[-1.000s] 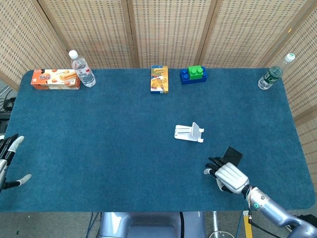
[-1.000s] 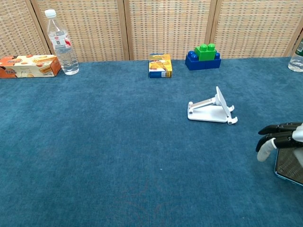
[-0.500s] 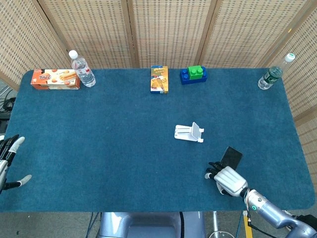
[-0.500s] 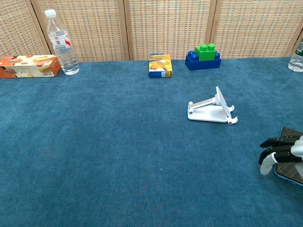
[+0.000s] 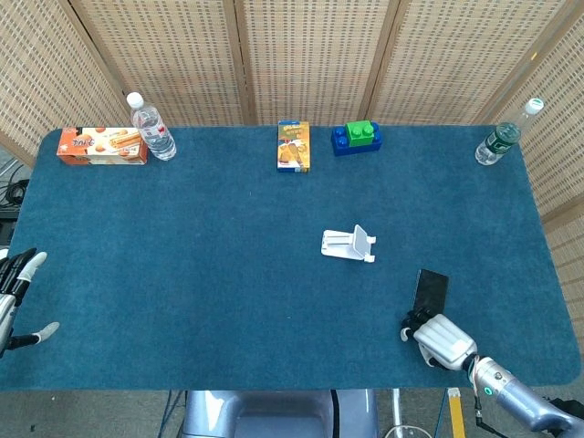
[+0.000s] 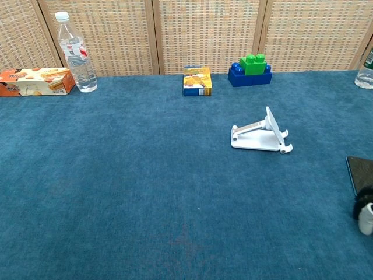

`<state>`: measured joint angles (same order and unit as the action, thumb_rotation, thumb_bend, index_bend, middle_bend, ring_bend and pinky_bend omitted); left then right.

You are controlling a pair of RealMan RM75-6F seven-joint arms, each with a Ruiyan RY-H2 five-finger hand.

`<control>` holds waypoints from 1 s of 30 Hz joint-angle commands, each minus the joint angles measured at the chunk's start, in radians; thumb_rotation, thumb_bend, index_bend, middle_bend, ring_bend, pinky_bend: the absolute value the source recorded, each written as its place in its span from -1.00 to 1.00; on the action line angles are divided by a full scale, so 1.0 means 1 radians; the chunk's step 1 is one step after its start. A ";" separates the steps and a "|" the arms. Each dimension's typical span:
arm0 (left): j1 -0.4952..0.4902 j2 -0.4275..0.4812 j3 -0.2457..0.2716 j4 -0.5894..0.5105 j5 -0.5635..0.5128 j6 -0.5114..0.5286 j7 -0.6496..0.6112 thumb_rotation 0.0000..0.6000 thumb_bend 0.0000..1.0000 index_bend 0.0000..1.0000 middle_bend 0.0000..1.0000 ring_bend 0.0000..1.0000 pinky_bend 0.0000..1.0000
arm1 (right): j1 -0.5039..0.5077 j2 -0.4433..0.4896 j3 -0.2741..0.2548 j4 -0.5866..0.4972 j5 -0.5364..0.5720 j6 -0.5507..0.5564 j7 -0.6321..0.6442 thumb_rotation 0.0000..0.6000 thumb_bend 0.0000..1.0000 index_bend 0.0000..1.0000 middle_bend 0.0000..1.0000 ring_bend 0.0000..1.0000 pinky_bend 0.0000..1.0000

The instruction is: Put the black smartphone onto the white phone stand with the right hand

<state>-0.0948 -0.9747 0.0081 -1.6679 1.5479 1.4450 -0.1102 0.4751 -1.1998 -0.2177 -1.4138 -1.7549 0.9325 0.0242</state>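
Observation:
The black smartphone (image 5: 431,290) lies flat on the blue table, right of centre; in the chest view only its left part (image 6: 361,173) shows at the right border. The white phone stand (image 5: 349,245) sits up and to the left of it, with its back plate raised (image 6: 261,135) and nothing on it. My right hand (image 5: 441,339) is at the phone's near end, close to the table's front edge. Its dark fingers (image 5: 412,323) bend loosely and hold nothing. The chest view catches only its fingertips (image 6: 365,211). My left hand (image 5: 14,297) hangs open off the table's left edge.
Along the far edge stand a snack box (image 5: 101,146), a water bottle (image 5: 150,127), a small yellow box (image 5: 293,146), green-and-blue toy bricks (image 5: 357,138) and a second bottle (image 5: 502,135). The blue cloth (image 5: 219,265) lies bare to the left of the stand.
My right hand has drawn back toward the table's front edge but its fingers still cover the phone's near end, leaving most of the black face uncovered. The phone stays flat on the cloth. The left hand has not moved.

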 commanded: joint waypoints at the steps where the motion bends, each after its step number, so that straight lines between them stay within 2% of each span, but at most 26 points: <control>1: 0.000 0.000 0.000 0.000 0.001 0.001 0.000 1.00 -1.00 -1.00 -1.00 -1.00 -1.00 | -0.009 0.022 -0.014 -0.001 0.009 0.000 0.006 1.00 1.00 -0.34 -0.38 -0.68 -0.64; 9: 0.000 -0.002 0.003 -0.002 0.005 0.000 0.007 1.00 -1.00 -1.00 -1.00 -1.00 -1.00 | -0.032 0.059 -0.034 0.041 0.045 -0.006 0.037 1.00 1.00 -0.32 -0.36 -0.64 -0.61; 18: 0.000 -0.002 0.004 -0.006 0.006 -0.001 0.014 1.00 -1.00 -1.00 -1.00 -1.00 -1.00 | -0.038 0.073 -0.009 0.108 0.162 -0.084 0.075 1.00 1.00 -0.32 -0.36 -0.64 -0.61; 23: 0.000 0.000 0.003 -0.010 0.004 0.001 0.012 1.00 -1.00 -1.00 -1.00 -1.00 -1.00 | -0.025 0.066 0.022 0.152 0.265 -0.181 0.054 1.00 1.00 -0.32 -0.53 -0.83 -0.61; 28: 0.000 0.001 0.003 -0.010 0.004 -0.001 0.011 1.00 -1.00 -1.00 -1.00 -1.00 -1.00 | -0.019 0.044 0.069 0.203 0.354 -0.226 0.054 1.00 1.00 -0.33 -0.66 -0.92 -0.61; 30: 0.000 0.001 0.003 -0.010 0.004 0.000 0.010 1.00 -1.00 -1.00 -1.00 -1.00 -1.00 | -0.020 0.041 0.085 0.218 0.376 -0.226 0.063 1.00 0.86 -0.36 -0.72 -0.94 -0.61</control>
<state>-0.0942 -0.9735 0.0112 -1.6775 1.5518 1.4454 -0.1006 0.4533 -1.1521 -0.1456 -1.2086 -1.3933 0.7148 0.0826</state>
